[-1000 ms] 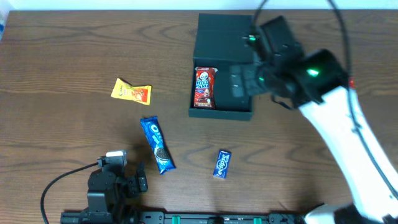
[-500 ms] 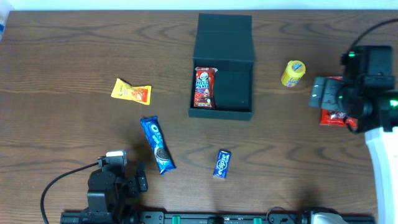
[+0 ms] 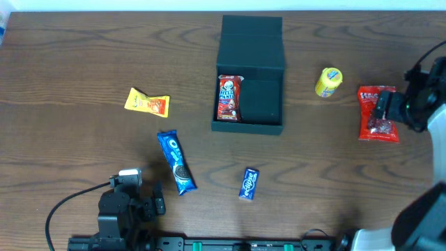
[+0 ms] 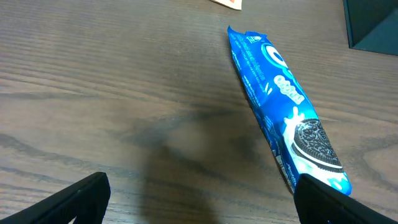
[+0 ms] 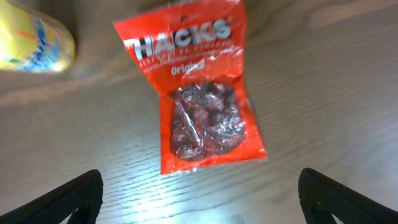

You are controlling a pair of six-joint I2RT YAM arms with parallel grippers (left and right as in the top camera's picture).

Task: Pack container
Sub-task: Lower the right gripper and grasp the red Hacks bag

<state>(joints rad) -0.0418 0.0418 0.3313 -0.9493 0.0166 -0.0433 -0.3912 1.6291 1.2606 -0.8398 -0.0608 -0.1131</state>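
right wrist view: the right gripper [image 5: 199, 186] is spread wide and empty, the hacks candy bag [image 5: 200, 102] just ahead between its jaws; likely light, crinkly, slippery film, best pinched mid-body. well apart to its left the container [image 3: 265, 104] sits open, stiff-walled; take its lid flap by the free edge.

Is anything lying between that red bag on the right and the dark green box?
Only a small yellow item lies between the red bag and the container, slightly to the far side of the straight line. The open right gripper hangs over the bag, nothing between.
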